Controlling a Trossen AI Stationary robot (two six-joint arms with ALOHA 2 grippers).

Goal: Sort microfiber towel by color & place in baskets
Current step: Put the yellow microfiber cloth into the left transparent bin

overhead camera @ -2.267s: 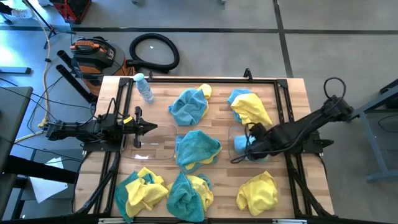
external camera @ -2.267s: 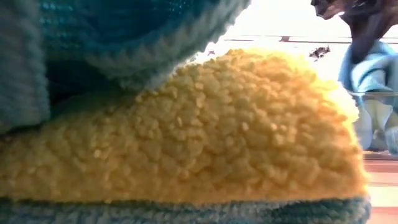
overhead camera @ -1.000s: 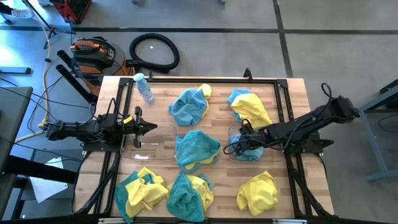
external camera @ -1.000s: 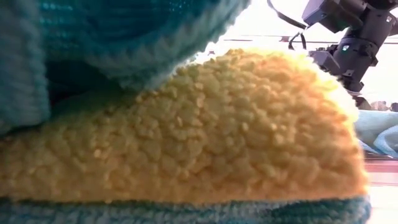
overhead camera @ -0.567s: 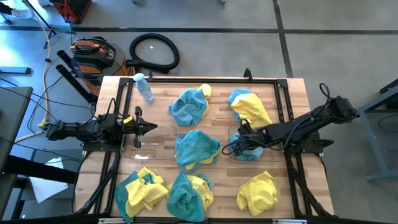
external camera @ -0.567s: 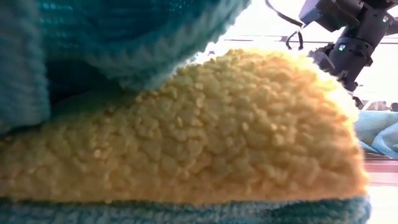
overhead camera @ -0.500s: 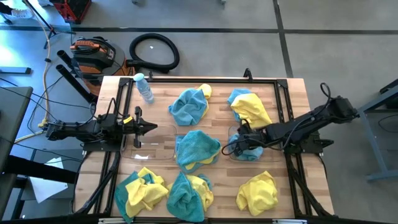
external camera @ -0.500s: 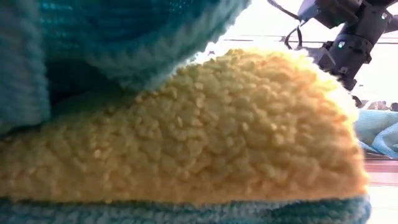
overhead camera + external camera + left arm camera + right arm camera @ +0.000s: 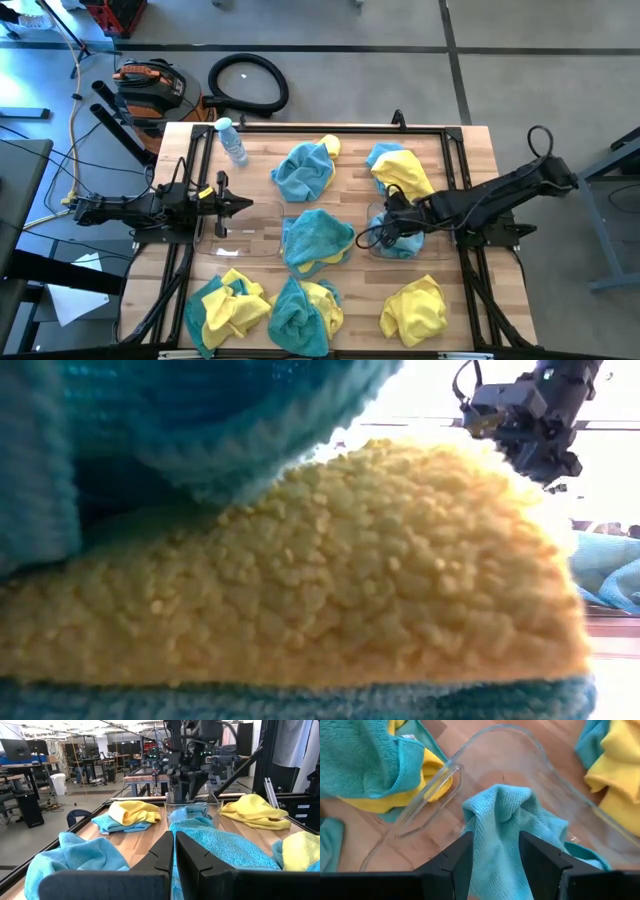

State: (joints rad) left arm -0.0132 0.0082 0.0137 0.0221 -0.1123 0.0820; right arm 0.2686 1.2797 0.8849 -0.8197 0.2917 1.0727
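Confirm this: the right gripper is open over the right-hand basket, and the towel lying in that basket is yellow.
Not quite: the colour is wrong. The towel in the right-hand basket is teal-blue, not yellow, as the right wrist view shows. The rest holds: the right gripper is open over that basket, its fingers standing on either side of the towel.

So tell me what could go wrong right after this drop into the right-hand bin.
1. The blue towel stands peaked between the right gripper's open fingers, so it may snag and lift out of the clear bin as the arm rises.
2. A yellow and blue towel lies against the bin's rim; a later grab there could nudge the bin.
3. Mixed piles may yield two colours in one grab.
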